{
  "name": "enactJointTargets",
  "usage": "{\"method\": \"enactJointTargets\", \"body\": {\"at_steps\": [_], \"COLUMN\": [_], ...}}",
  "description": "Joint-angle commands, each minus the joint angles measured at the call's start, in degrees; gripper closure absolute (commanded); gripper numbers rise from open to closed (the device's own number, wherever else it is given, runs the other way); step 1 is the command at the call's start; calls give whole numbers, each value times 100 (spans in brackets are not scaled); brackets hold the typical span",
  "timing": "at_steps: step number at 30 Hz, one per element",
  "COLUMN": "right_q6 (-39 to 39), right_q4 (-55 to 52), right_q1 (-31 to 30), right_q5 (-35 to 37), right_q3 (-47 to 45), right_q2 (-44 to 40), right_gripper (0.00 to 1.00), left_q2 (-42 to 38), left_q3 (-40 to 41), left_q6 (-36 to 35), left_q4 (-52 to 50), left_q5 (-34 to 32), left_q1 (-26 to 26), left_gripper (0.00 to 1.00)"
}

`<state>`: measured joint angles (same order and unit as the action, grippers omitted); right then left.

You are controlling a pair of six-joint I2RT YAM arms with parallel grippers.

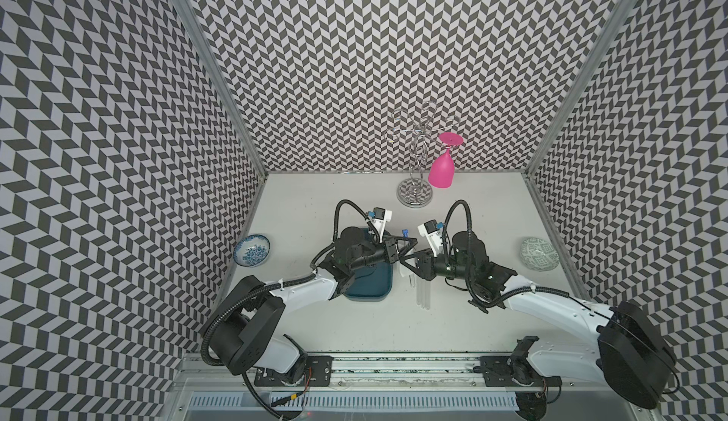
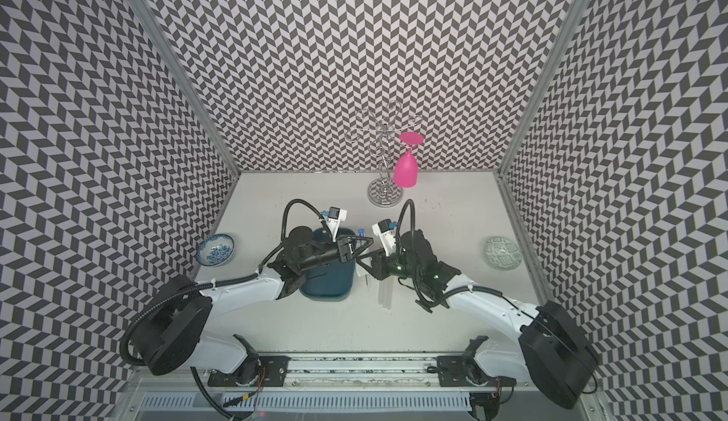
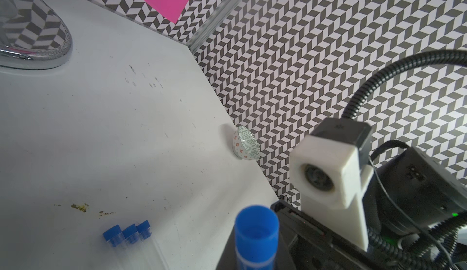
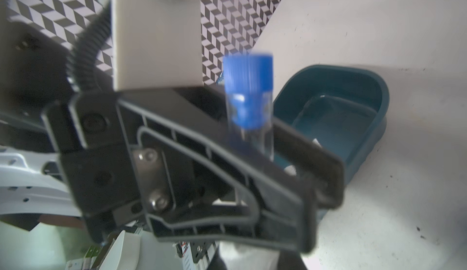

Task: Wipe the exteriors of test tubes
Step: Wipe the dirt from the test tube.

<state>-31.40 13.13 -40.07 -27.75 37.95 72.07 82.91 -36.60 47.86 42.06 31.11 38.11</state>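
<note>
Left gripper [image 1: 411, 242] clamped on one test tube [image 4: 250, 104], upright, blue cap up, just beside the right edge of the teal tray [image 1: 370, 291]; right gripper [image 1: 402, 262] tip meets it there, can't tell if apart or together. Four tubes: that one plus three other test tubes [image 1: 423, 295] lying side by side just right of the tray, tray inside mostly hidden by left arm [image 1: 307, 289]. Two bowls, blue bowl [image 1: 252, 250] well left of tray, green bowl [image 1: 539, 259] well right; one chrome rack [image 1: 413, 198] behind with one pink glass [image 1: 442, 171] hung upside down.
</note>
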Motion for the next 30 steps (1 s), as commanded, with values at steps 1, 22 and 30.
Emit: {"method": "enactJointTargets", "body": {"at_steps": [1, 22, 30], "right_q6": [209, -451, 108], "right_q4": [154, 614, 377], "right_q1": [76, -260, -214], "right_q5": [59, -51, 130], "right_q3": [325, -1286, -133], "right_q2": [171, -555, 88], "right_gripper": [76, 80, 80], "left_q2": [-109, -36, -100], "left_q3": [96, 249, 275], "left_q6": [2, 280, 347], "left_q4": [191, 555, 580], "left_q5": [-79, 34, 62], "left_q1": [-31, -255, -251], "left_gripper": [87, 87, 87]}}
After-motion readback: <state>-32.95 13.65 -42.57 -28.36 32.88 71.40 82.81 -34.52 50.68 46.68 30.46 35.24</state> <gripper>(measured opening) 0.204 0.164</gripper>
